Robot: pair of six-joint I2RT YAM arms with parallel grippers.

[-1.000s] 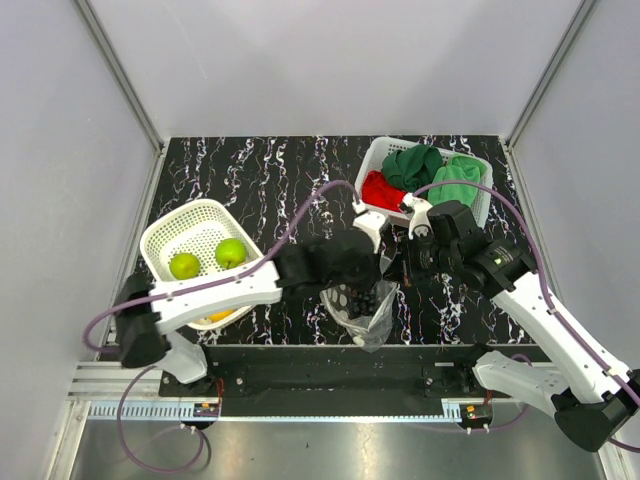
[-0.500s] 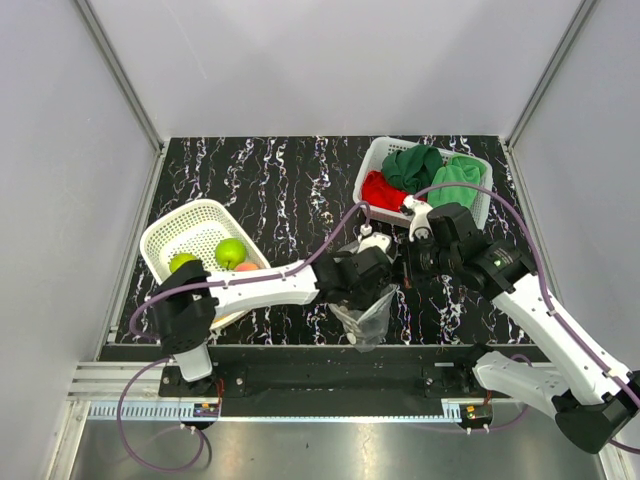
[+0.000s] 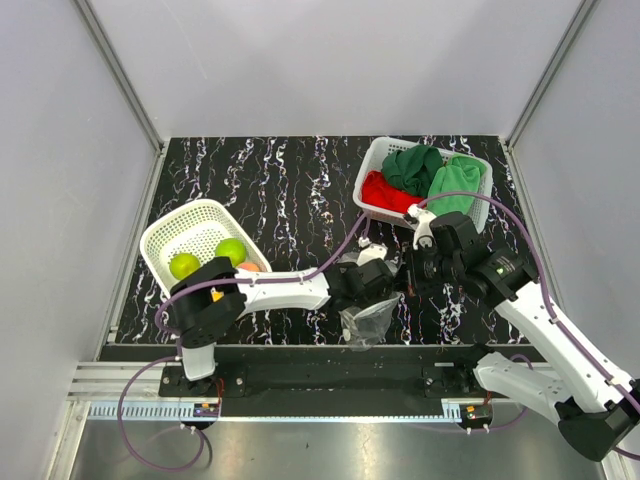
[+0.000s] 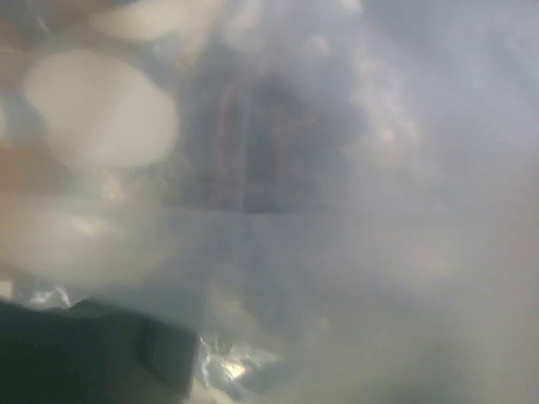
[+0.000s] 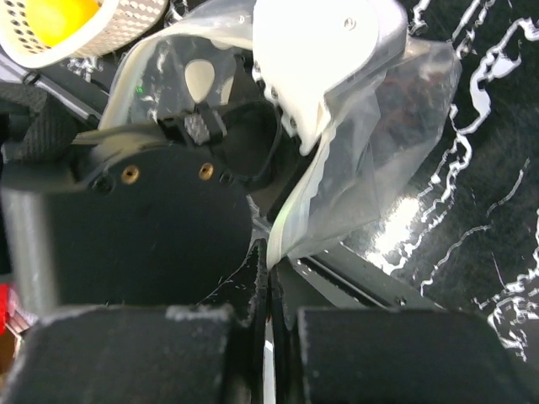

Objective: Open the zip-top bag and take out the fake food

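Observation:
The zip-top bag (image 3: 368,318), clear with white dots, sags at the table's front middle. My right gripper (image 3: 410,276) is shut on its zip strip (image 5: 290,225), with the strip pinched between the fingers (image 5: 253,286). My left gripper (image 3: 366,290) reaches into the bag's mouth from the left. Its view is filled with blurred plastic (image 4: 337,210), and only one dark finger (image 4: 84,345) shows. Fake food lies in the left white basket (image 3: 175,228): two green apples (image 3: 184,265) (image 3: 231,251) and a peach (image 3: 250,267). A yellow fruit (image 5: 55,17) shows in the right wrist view.
A second white basket (image 3: 372,160) at the back right holds a red cloth (image 3: 383,192) and green cloths (image 3: 415,165). The left arm's forearm (image 3: 285,290) stretches low across the front of the black marbled table (image 3: 290,190). Grey walls close in on three sides.
The left arm has pushed its gripper down into the bag's mouth. The bag still sags about as low. The right gripper has kept its hold on the strip.

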